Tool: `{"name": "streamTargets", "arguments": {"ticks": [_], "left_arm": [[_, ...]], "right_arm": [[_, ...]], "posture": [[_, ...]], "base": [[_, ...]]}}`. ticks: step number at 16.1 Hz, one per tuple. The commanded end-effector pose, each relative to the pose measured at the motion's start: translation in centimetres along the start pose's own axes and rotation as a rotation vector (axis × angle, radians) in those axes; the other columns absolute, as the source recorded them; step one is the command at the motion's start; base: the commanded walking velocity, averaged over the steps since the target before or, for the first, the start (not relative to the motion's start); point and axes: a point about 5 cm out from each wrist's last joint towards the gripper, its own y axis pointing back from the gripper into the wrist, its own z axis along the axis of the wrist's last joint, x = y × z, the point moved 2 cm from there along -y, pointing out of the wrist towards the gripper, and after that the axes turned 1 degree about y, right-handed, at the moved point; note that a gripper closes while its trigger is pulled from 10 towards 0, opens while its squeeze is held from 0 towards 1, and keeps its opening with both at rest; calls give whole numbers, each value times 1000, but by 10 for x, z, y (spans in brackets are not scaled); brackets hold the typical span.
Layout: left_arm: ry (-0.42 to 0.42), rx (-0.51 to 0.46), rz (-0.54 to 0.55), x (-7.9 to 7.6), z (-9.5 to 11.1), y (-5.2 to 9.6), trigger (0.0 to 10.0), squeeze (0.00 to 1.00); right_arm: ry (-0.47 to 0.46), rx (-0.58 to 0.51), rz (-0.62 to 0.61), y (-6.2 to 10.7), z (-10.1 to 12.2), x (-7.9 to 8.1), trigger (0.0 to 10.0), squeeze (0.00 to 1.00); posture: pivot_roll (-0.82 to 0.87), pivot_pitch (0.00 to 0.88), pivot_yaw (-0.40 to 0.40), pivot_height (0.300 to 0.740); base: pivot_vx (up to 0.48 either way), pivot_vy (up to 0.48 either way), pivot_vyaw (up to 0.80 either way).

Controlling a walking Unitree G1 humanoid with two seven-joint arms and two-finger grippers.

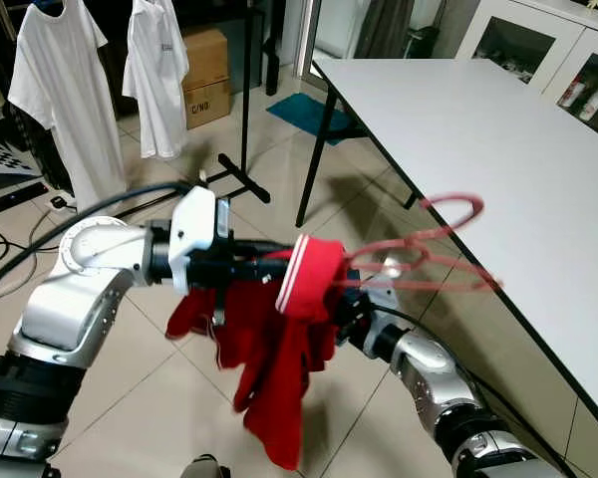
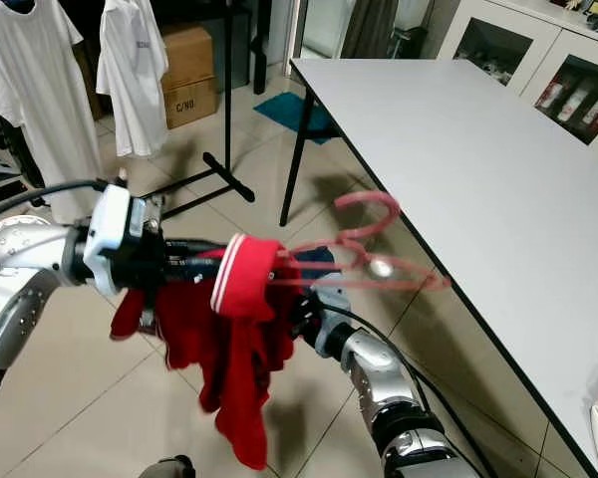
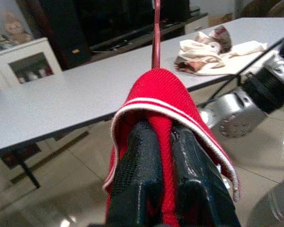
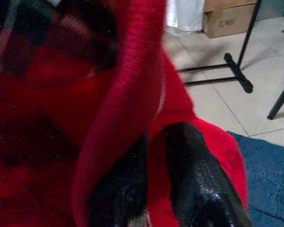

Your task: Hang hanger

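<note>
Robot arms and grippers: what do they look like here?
Both arms are rounded silver shells with black joints. The left arm carries a white wrist block and trailing black cables. The left gripper and right gripper each have two long, textured black fingers.

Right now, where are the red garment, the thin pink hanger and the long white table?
red garment (image 1: pixel 269 368), left eye view, hanging lower folds.
thin pink hanger (image 1: pixel 456 207), left eye view, hook.
long white table (image 2: pixel 478 149), right eye view, bare top.

Left pincer (image 3: pixel 163 156) pinches red garment (image 3: pixel 156 94) under hanger (image 3: pixel 156 42).
</note>
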Motion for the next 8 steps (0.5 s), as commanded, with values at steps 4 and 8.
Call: {"name": "streamTargets", "arguments": {"ticks": [4,8], "left_arm": [[-23,35,-77,-8,1,1,6784,0],[-39,45,-109,-7,4,-2,6627,0]], "right_arm": [[49,-16,123,17,6,-9,10000,1000],[58,16,214,22,2,-5,10000,388]], "posture": [[165,95,-84,740],[168,92,-73,740]], "base": [[0,0,0],[0,0,0]]}}
